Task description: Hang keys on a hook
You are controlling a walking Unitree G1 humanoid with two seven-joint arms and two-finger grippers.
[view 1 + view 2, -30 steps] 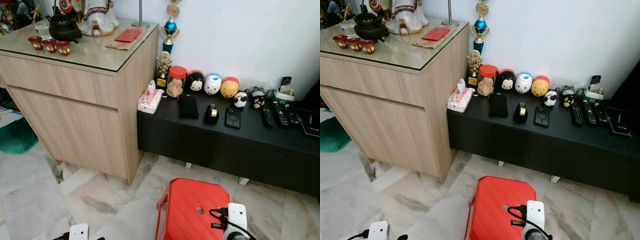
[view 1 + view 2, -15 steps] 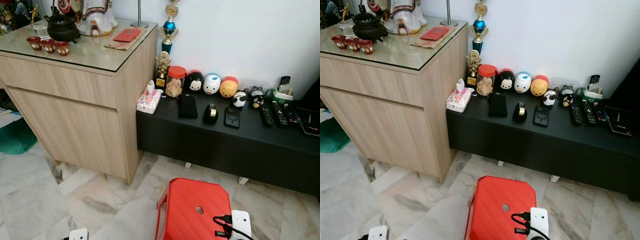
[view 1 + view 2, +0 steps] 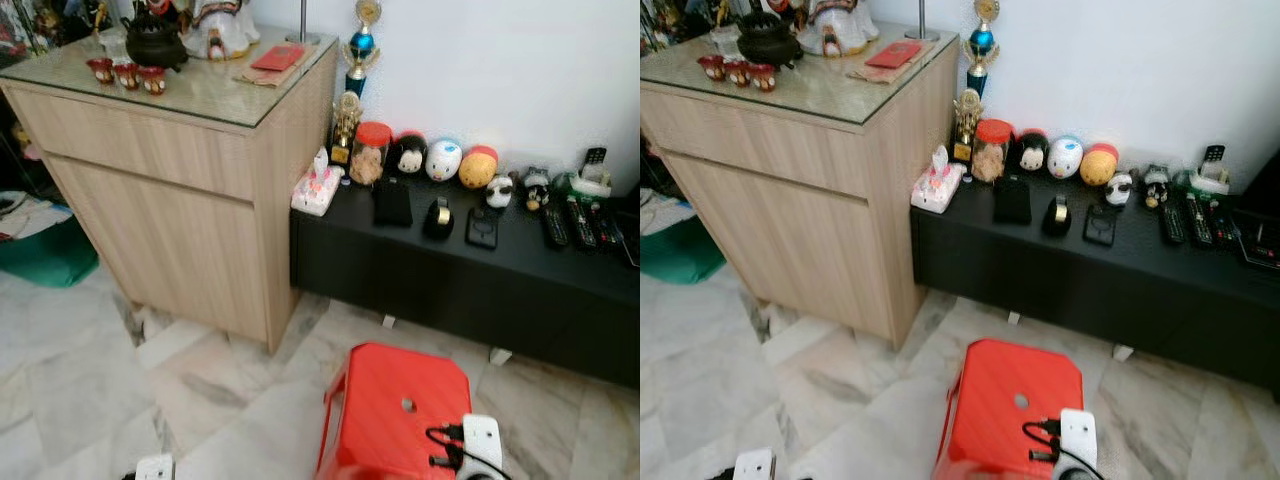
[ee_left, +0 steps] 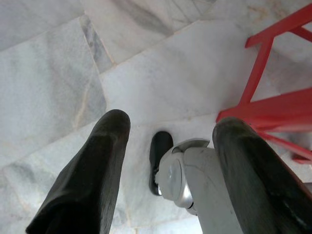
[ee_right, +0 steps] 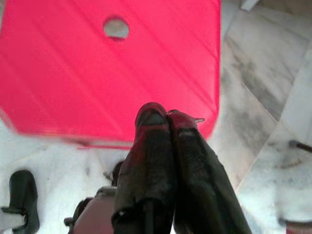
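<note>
Keys cannot be told for certain: only a small metal sliver (image 5: pixel 197 119) juts beside the right gripper (image 5: pixel 165 114), whose fingers are pressed together above the red stool (image 5: pixel 97 73). The left gripper (image 4: pixel 168 122) hangs over the marble floor (image 4: pixel 58 73), fingers spread wide, holding nothing.

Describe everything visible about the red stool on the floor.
The red stool looks like glossy moulded plastic, with a rounded rectangular seat and a small round hole near its middle. Thin red legs and cross braces show beneath it in the left wrist view. It stands upright on the marble floor, in front of the low black cabinet and apart from it. The right gripper hangs above its seat, fingers together.
</note>
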